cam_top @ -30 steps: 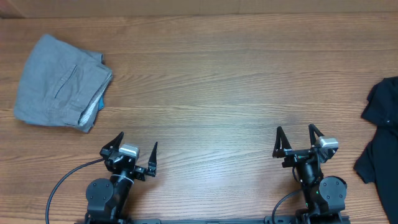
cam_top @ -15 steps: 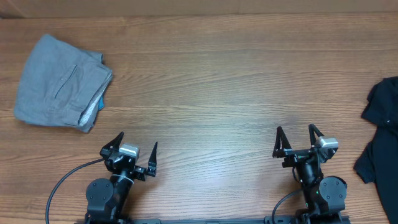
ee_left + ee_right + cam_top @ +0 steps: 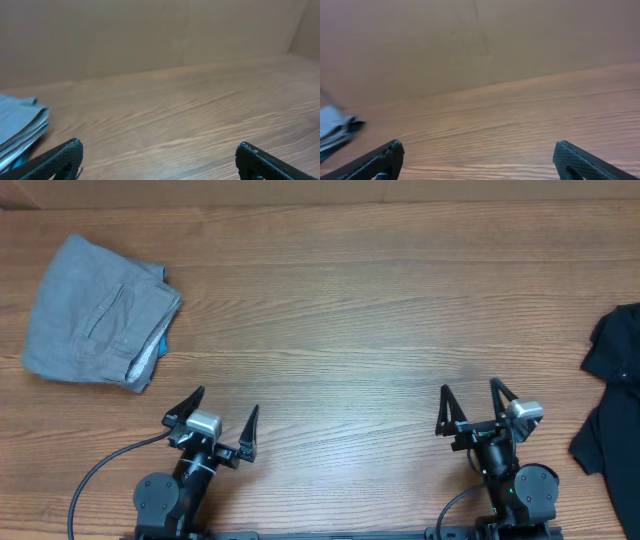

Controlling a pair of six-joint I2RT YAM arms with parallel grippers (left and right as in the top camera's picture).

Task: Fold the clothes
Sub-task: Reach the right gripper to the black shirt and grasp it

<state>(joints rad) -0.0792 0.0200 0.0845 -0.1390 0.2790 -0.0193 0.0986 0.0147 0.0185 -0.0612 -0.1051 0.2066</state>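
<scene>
At the far right edge of the brown wood-grain table (image 3: 340, 310), the black soft fabric garment (image 3: 615, 340) lies in an irregular, unfolded shape. It is partly cut off by the overhead frame, so you cannot read its full outline. The right gripper (image 3: 468, 388) sits near the table's front edge with its jaws spread wide and nothing between them. It is beside the garment but clearly apart from it. The left gripper (image 3: 226, 402) is equally wide open and empty, well apart from the garment. The folded light grey trousers (image 3: 95, 312) at far left are not your target. Judgement: the cloth should be light and limp, will drape and bunch rather than hold shape, and may drag on the wood. Pinch it at an outer edge or corner nearest the right gripper, pull it toward the centre, then spread it flat before any fold. Expect layers to cling together.
</scene>
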